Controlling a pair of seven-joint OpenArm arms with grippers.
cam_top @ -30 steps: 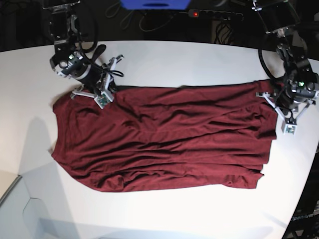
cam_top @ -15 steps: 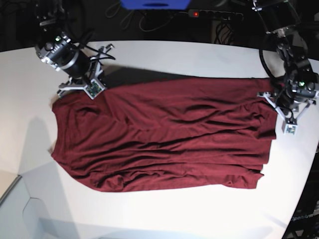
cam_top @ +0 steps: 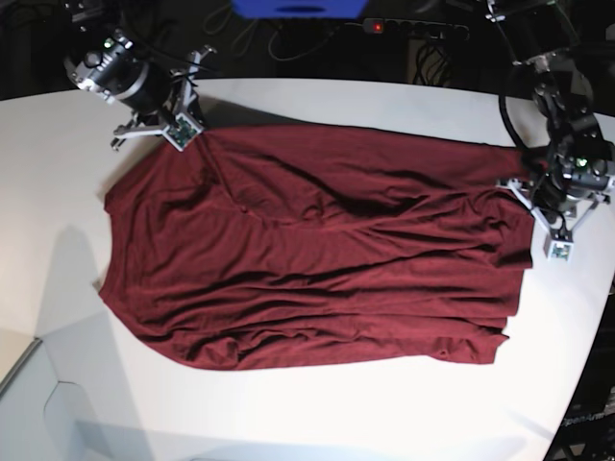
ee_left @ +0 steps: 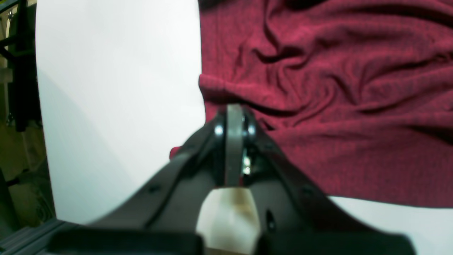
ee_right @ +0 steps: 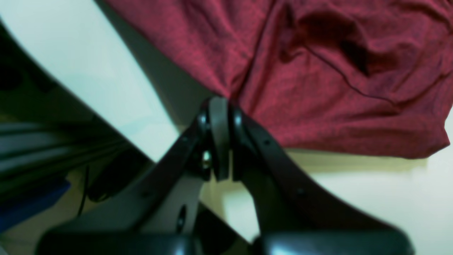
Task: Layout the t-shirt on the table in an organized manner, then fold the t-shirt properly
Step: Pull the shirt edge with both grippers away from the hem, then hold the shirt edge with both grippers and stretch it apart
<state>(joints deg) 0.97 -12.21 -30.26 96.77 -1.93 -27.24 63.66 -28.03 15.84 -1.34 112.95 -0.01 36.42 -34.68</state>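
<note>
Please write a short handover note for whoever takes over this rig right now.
Left tool: shut on the shirt edge at the base view's right side.
Right tool: shut on the shirt's far-left corner, at the table's back edge.
Shirt: spread lengthwise across the table, mostly flat but wrinkled; its far edge is stretched between the two tools.
Done: shirt opened out in a rough layout.
Left: smooth the wrinkles, square up the edges, release, then do all the folds. No fold made yet.
</note>
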